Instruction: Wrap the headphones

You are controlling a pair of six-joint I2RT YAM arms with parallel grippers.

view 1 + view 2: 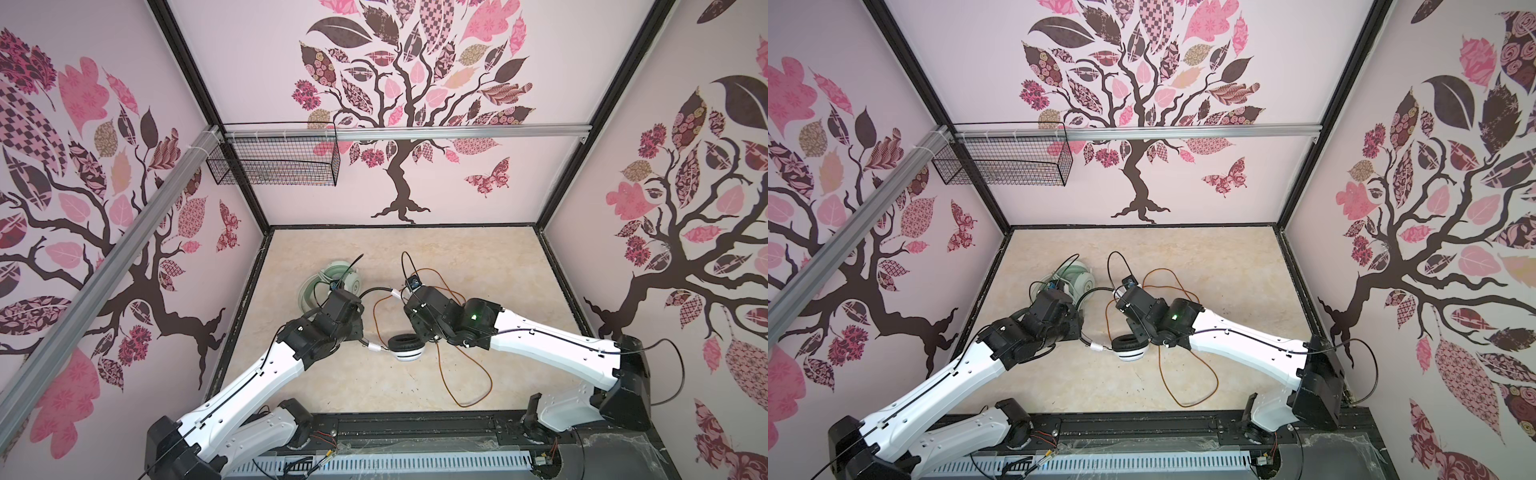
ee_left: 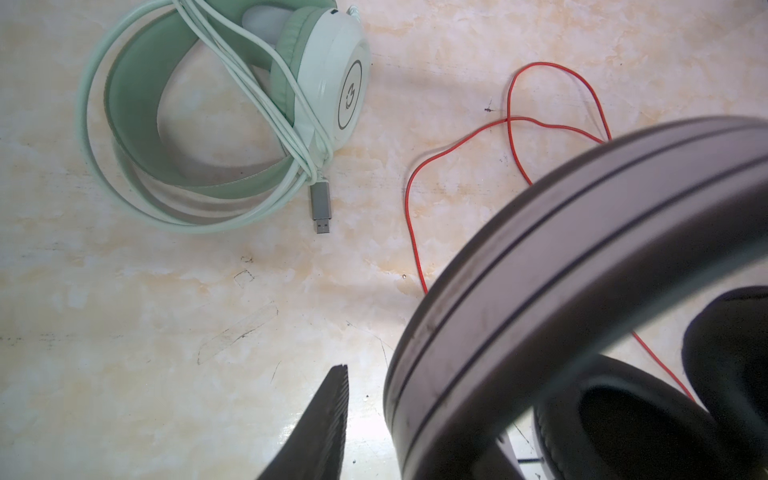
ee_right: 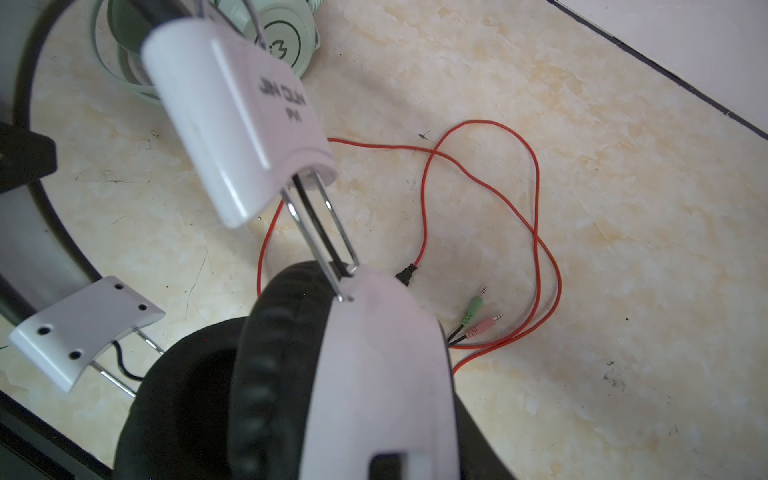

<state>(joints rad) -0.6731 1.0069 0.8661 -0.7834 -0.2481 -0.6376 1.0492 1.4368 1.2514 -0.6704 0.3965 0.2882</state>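
My right gripper (image 3: 382, 415) is clamped on one black-padded cup of the white-and-black over-ear headset (image 1: 405, 349), holding it tilted above the beige marbled tabletop (image 2: 166, 311). Its grey band arches across in front of my left gripper (image 2: 384, 370). One finger (image 2: 332, 407) stands clear of the band and the other is hidden, so I cannot tell whether that gripper has a hold.

The thin orange-red cable (image 3: 374, 144) lies loose in crossed loops, ending in green and pink jack plugs (image 3: 478, 318). I should close the left gripper on the band, then let go of the cup with the right, and lay snug turns, plugs last.

The mint-green headset (image 2: 324, 75) lies apart, its cable already wound.

The white slider (image 3: 237, 124) seems to read "JIN CUN", and the smaller line below is unreadable.
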